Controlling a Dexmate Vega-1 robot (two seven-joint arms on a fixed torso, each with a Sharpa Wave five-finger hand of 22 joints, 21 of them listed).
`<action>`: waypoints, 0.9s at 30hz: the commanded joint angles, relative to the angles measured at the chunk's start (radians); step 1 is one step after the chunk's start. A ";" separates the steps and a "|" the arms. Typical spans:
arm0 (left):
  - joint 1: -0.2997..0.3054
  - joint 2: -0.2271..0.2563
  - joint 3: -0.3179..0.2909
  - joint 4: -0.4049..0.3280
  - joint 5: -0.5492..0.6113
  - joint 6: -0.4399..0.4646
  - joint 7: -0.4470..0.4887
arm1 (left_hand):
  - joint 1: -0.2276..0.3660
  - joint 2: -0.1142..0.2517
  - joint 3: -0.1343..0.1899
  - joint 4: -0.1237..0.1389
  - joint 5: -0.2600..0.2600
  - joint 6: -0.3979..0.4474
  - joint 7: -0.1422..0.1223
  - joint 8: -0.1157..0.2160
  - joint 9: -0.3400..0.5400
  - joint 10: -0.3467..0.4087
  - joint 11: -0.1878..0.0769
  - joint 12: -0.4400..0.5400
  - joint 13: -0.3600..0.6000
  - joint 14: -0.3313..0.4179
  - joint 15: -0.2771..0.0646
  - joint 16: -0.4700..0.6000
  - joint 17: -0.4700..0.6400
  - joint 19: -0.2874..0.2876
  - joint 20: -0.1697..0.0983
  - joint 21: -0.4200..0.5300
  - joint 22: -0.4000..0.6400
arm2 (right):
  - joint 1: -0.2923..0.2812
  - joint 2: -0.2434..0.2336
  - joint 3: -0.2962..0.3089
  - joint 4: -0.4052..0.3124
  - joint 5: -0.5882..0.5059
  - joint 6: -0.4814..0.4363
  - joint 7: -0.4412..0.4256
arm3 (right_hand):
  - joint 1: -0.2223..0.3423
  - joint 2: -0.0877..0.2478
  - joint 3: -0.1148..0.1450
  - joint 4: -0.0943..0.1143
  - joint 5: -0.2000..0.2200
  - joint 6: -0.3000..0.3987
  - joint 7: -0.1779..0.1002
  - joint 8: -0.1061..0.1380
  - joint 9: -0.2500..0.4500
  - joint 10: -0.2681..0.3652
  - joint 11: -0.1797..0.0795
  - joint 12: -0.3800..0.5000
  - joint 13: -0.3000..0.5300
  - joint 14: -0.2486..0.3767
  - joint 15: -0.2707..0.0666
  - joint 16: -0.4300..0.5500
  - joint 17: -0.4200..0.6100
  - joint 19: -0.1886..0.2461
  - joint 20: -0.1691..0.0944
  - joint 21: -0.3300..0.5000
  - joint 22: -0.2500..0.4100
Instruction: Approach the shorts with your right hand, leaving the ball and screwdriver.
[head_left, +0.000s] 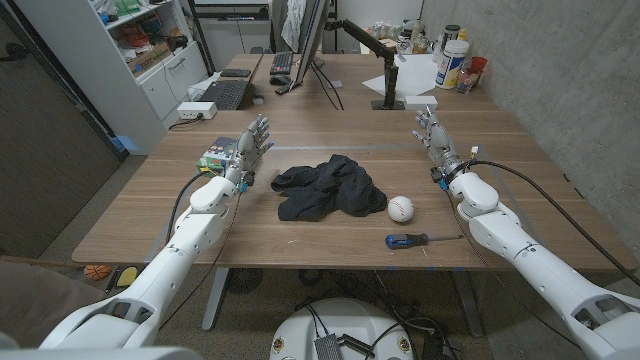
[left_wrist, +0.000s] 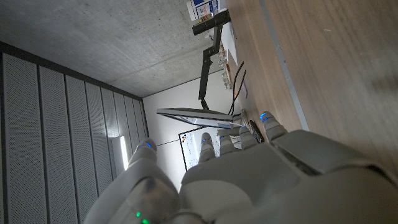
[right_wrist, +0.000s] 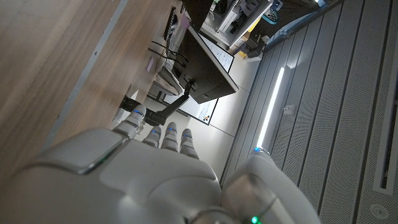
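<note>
The shorts (head_left: 329, 188) lie mid-table between my two hands, the ball (head_left: 401, 208) just beside them on my right. The screwdriver (head_left: 421, 240) lies nearer me than the ball, close to the table's (head_left: 300, 240) front edge. My left hand (head_left: 250, 145) sits left of the shorts beside a small box (head_left: 215, 157); my right hand (head_left: 436, 137) is well right of them.

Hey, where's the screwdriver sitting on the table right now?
In the head view the screwdriver lies near the table's front edge, right of centre, just in front of the white ball and right of the dark shorts.
</note>
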 joint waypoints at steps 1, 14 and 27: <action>0.002 0.010 -0.006 -0.018 0.003 0.004 -0.010 | 0.005 0.003 0.002 -0.002 0.003 0.000 -0.010 0.005 0.004 -0.004 -0.001 0.006 0.003 -0.009 -0.002 0.005 0.003 -0.001 0.005 0.007 0.001 | -0.011 -0.046 -0.001 -0.037 -0.053 0.015 0.013 | 0.014 0.001 -0.001 -0.006 0.007 -0.001 -0.009 0.004 0.002 -0.005 -0.007 0.004 0.002 -0.008 -0.005 0.003 0.002 -0.001 -0.005 -0.001 0.003; 0.015 0.017 -0.004 -0.046 0.006 0.015 -0.003 | 0.005 0.003 0.001 -0.003 0.003 0.000 -0.009 0.005 0.004 -0.001 -0.001 0.008 0.002 -0.010 -0.002 0.005 0.003 -0.003 0.005 0.007 0.001 | -0.042 -0.135 0.013 -0.103 -0.119 0.017 0.013 | 0.018 0.002 -0.001 -0.009 0.007 0.001 -0.012 0.004 0.002 -0.009 -0.013 0.003 0.002 -0.011 -0.010 0.003 0.002 0.001 -0.005 -0.006 0.003; 0.023 0.026 -0.003 -0.064 0.008 0.025 0.005 | 0.005 0.003 0.001 -0.005 0.003 -0.001 -0.009 0.005 0.004 -0.002 -0.001 0.008 0.002 -0.012 0.000 0.006 0.003 -0.005 0.005 0.007 0.001 | -0.059 -0.179 0.010 -0.156 -0.187 0.026 0.007 | 0.024 0.003 0.000 -0.013 0.007 0.006 -0.016 0.006 0.002 -0.011 -0.014 0.003 0.002 -0.014 -0.015 0.003 0.001 0.000 -0.007 -0.012 0.003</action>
